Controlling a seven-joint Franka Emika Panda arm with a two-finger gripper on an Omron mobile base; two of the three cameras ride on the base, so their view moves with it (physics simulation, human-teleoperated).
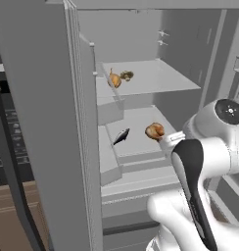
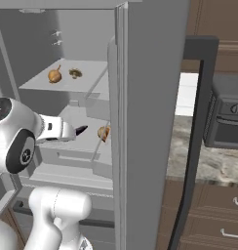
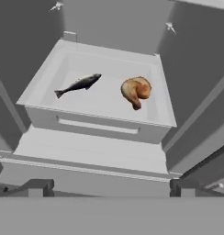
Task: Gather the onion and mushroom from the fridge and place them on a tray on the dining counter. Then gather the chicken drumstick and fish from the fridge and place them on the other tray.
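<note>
The fridge (image 1: 141,29) stands open, grey inside; on its upper shelf (image 1: 160,78) lie the onion (image 1: 115,79) and mushroom (image 1: 127,75) side by side; in the lower drawer (image 3: 100,120) the fish (image 3: 79,85) and chicken drumstick (image 3: 136,91) lie apart; the pincer (image 3: 109,186), fingers spread wide, holds nothing before the drawer.

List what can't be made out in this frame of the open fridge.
- Trays and dining counter: outside all three views.
- Chicken drumstick: right base view, partly hidden behind the fridge door edge.
- Mushroom: too small for detail beside the onion.
</note>
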